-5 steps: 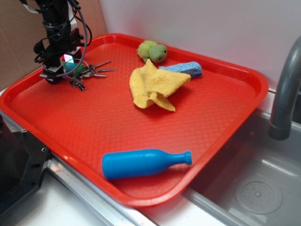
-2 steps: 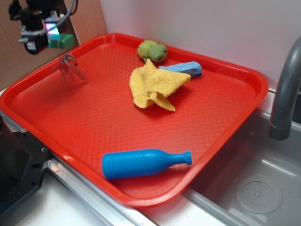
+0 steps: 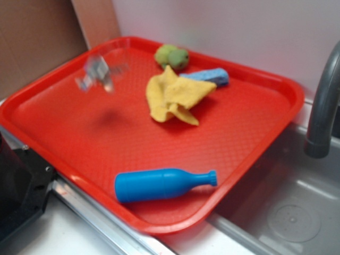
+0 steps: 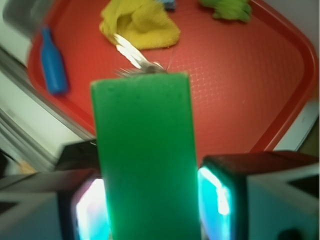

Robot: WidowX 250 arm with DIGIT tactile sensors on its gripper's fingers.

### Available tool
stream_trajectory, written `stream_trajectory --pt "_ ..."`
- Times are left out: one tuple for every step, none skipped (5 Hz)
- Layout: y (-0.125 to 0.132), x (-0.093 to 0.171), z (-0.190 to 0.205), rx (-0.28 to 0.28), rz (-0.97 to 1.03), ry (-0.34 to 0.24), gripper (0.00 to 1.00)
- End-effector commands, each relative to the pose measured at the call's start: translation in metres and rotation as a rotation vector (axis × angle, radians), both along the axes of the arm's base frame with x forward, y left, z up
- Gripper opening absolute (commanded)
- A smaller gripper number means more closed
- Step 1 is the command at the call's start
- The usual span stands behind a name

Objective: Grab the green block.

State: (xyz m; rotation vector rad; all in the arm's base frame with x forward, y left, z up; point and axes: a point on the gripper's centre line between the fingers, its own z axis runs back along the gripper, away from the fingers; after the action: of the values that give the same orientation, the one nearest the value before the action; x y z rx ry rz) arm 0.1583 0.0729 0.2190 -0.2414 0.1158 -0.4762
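Below, I am seeing the red tray (image 3: 255,133) lying beside the sink (image 3: 297,212), carrying a blue bottle (image 3: 159,184) at its near edge and a yellow cloth (image 3: 172,98) farther back. Through the wrist camera, my gripper (image 4: 147,200) is clamping the green block (image 4: 145,155) upright between glowing pads (image 4: 216,192). Blurred keys (image 3: 98,74) are showing above the tray's far left.

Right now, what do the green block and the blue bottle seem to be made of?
The green block, held between the gripper fingers, looks like matte foam or painted wood: flat, dull faces, no shine. The blue bottle looks like smooth moulded plastic, with a soft highlight along its side.
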Motion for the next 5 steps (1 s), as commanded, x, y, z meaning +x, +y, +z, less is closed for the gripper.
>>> stream_trajectory --pt "-0.011 0.027 0.028 0.147 0.238 0.060 0.00" --pt "-0.018 0.026 0.033 0.175 0.244 0.038 0.00" --pt "-0.027 0.020 0.034 0.196 0.248 0.000 0.00" --pt "-0.041 0.006 0.042 0.205 0.233 -0.056 0.00" --pt "-0.050 0.001 0.044 0.202 0.219 -0.064 0.00"
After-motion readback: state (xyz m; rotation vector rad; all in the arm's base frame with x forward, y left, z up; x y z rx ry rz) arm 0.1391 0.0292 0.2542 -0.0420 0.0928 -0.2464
